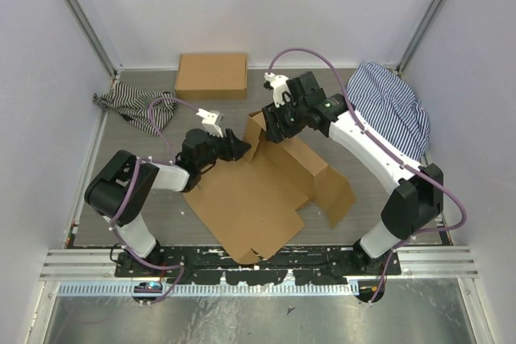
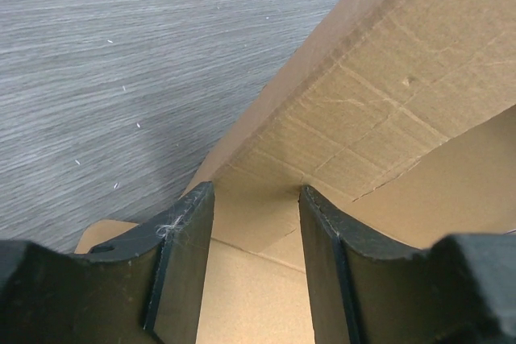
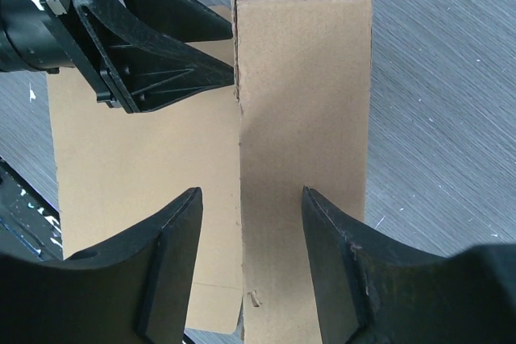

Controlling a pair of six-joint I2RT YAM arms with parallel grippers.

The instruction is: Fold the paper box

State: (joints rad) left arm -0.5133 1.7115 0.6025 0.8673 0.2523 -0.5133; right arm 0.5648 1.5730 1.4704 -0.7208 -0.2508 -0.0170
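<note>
The paper box (image 1: pixel 258 195) is a brown die-cut sheet lying mostly flat mid-table, with its long right side wall and the flap (image 1: pixel 256 130) at its far end raised. My left gripper (image 1: pixel 242 149) is open, its fingertips at the foot of that flap on the left. In the left wrist view the gripper (image 2: pixel 256 195) points at the fold, with the raised flap (image 2: pixel 387 94) just ahead. My right gripper (image 1: pixel 270 128) is open and hovers at the flap from the far side. In the right wrist view the gripper (image 3: pixel 251 195) straddles the side wall, with the left gripper's fingers (image 3: pixel 161 70) touching the flap's edge.
A second closed brown cardboard box (image 1: pixel 211 75) sits at the back wall. A striped cloth (image 1: pixel 133 104) lies at the back left and a larger striped cloth (image 1: pixel 391 106) at the back right. Enclosure walls stand at the left, back and right.
</note>
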